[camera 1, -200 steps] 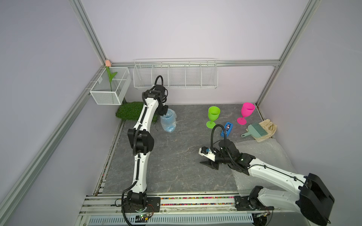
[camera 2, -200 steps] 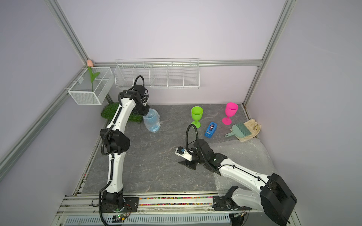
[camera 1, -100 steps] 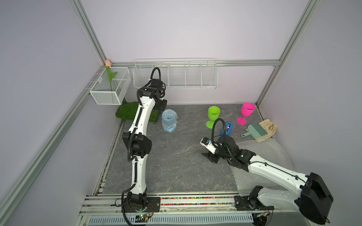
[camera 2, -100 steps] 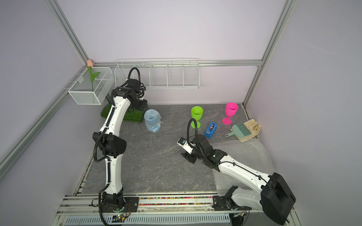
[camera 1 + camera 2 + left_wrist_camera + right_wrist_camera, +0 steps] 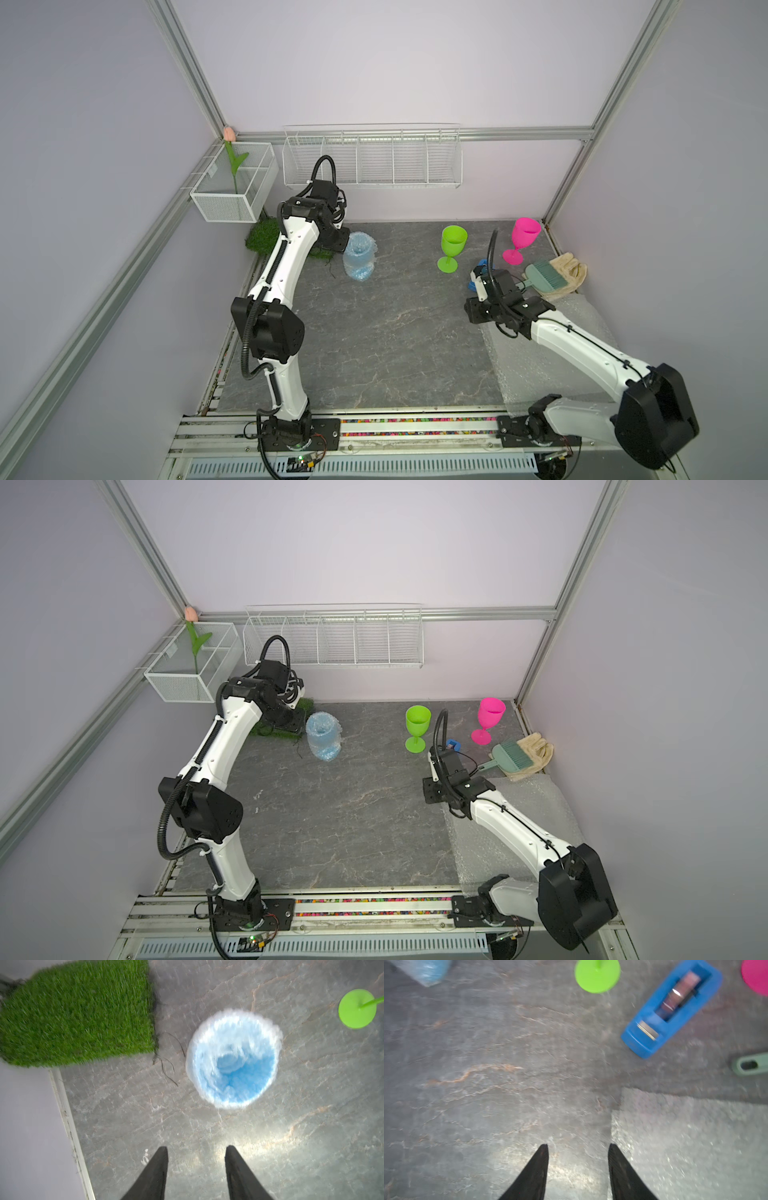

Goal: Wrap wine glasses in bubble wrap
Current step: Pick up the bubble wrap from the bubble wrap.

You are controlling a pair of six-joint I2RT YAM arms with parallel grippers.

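Top views, both. Item one, blue goblet (image 5: pixel 359 257): upright at the back of the bench (image 5: pixel 374 340), just beside the grass mat (image 5: pixel 262 235). It is sleeved in bubble wrap (image 5: pixel 362 272) with the mouth uncovered. My left arm (image 5: pixel 291 257) ends right next to it, and I judge a careless swing there could tip it. Green goblet (image 5: pixel 452 248) and pink goblet (image 5: pixel 521 240): both upright and bare, apart from each other at back right. Spare sheets (image 5: pixel 536 374): flat on the bench's right side, partly under my right arm (image 5: pixel 582 345).

Left wrist. Left gripper (image 5: pixel 196 1147): jaws moderately apart, nothing between them, over bare bench. Blue goblet (image 5: pixel 232 1059) seen from above: the wrap is a cloudy white ring round the blue bowl. I can make out no tape, so the sleeve may spring loose.

Right wrist. Right gripper (image 5: pixel 578 1145): jaws apart and empty, over the bench at the corner of the spare sheets (image 5: pixel 685 1136). The sheets look thin, limp and flat. I could pinch two, or none. Tape dispenser (image 5: pixel 672 1007) and the green goblet's foot (image 5: pixel 597 975) lie close ahead, and a dragged sheet could catch either.
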